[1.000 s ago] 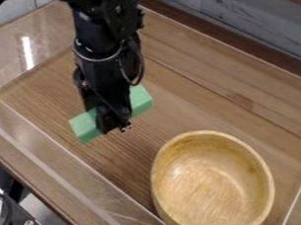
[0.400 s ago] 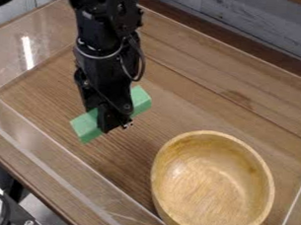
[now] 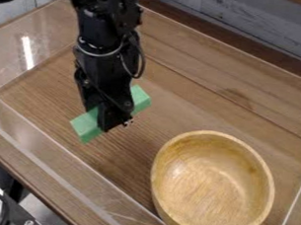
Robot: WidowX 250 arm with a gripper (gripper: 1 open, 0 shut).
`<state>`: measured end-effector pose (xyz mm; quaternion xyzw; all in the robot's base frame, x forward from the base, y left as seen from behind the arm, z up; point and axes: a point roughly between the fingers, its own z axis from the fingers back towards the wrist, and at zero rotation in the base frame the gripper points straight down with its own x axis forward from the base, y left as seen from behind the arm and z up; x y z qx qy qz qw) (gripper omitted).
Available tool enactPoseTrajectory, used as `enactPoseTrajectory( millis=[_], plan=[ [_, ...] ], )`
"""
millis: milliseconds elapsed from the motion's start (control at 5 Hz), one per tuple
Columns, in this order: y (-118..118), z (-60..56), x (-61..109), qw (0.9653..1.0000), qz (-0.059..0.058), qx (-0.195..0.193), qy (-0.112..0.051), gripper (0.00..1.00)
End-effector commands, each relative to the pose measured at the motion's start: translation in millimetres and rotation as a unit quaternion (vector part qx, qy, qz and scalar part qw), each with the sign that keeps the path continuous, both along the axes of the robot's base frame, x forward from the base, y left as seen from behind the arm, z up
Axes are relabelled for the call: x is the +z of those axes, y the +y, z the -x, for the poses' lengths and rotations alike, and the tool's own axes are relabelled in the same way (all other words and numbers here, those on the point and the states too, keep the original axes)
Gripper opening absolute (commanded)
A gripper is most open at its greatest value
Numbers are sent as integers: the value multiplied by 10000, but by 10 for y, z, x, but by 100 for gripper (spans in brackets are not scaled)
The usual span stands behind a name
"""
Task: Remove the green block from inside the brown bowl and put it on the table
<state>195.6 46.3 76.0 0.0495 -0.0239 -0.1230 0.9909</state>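
Placement step in hand: green block [image 3: 91, 124] is out of the brown bowl [image 3: 215, 184], which sits empty at lower right, well apart from it. End effector [image 3: 109, 119] is clamped across the block's middle, block ends sticking out either side, long axis tilted across the view. Cannot tell whether the block's underside already touches the tabletop [image 3: 234, 92] or hangs just above it. Judgement: confirm contact before release, then part the fingers fully and lift straight up so the block is not dragged or tipped. Spot is clear of the acrylic wall [image 3: 31, 149]. Arm pose: black wrist column descends from upper left, end effector pointing straight down
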Motion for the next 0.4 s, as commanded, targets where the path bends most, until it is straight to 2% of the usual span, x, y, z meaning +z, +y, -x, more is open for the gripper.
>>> enactPoseTrajectory(
  millis=[0,200],
  plan=[
    [51,-109,96,9997,-14,101,-215,0],
    [66,-125,82,9997,14,156,-192,0]
  ],
)
